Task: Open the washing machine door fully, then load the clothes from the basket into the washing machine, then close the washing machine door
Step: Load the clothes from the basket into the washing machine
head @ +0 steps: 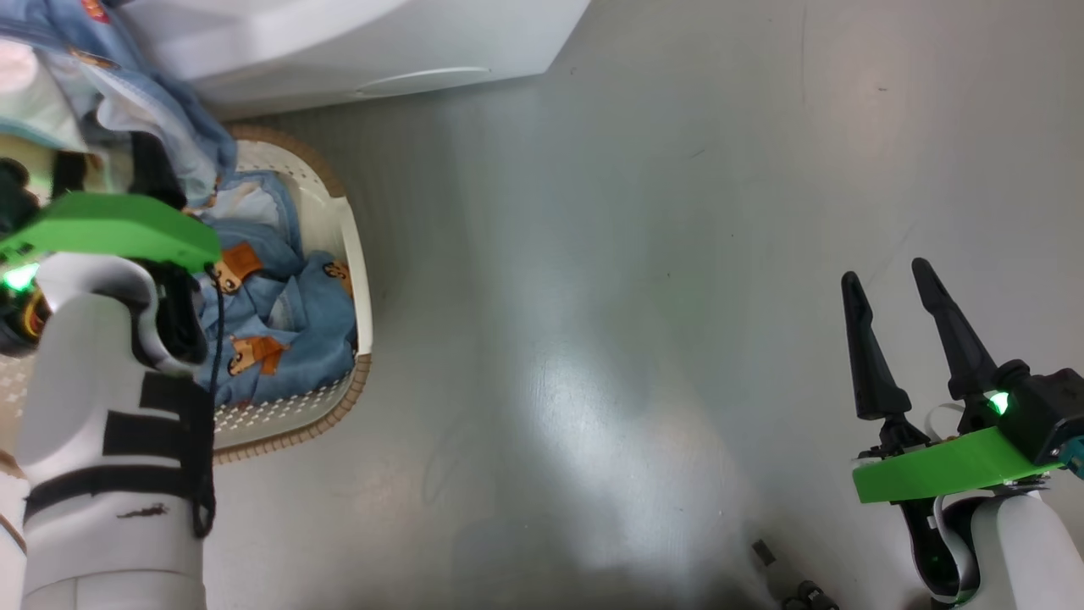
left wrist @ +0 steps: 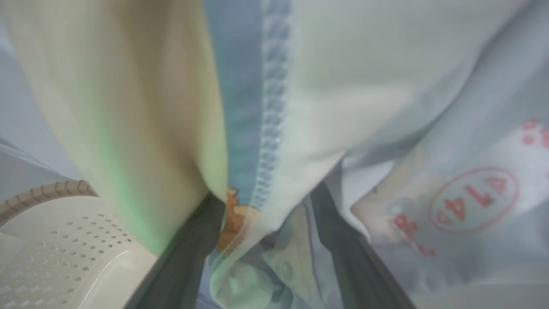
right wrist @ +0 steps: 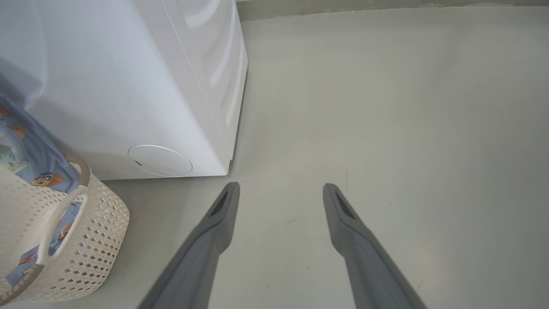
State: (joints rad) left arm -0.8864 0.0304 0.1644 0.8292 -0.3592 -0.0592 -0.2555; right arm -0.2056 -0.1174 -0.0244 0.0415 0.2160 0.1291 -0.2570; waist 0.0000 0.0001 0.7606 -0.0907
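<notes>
Currently I see left fingers (left wrist: 184, 262) spread wide above basket (head: 360, 280), blue bear-print clothes (head: 271, 313) bunched between them. Rest of clothes lies inside basket, which sits on floor (head: 635, 296) just beside washing machine (right wrist: 128, 77). Right fingers (right wrist: 206, 244) parted, empty, over bare floor, well apart from basket.

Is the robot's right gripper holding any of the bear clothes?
No, the right gripper has its two fingers spread apart over the grey floor, with nothing between them.
</notes>
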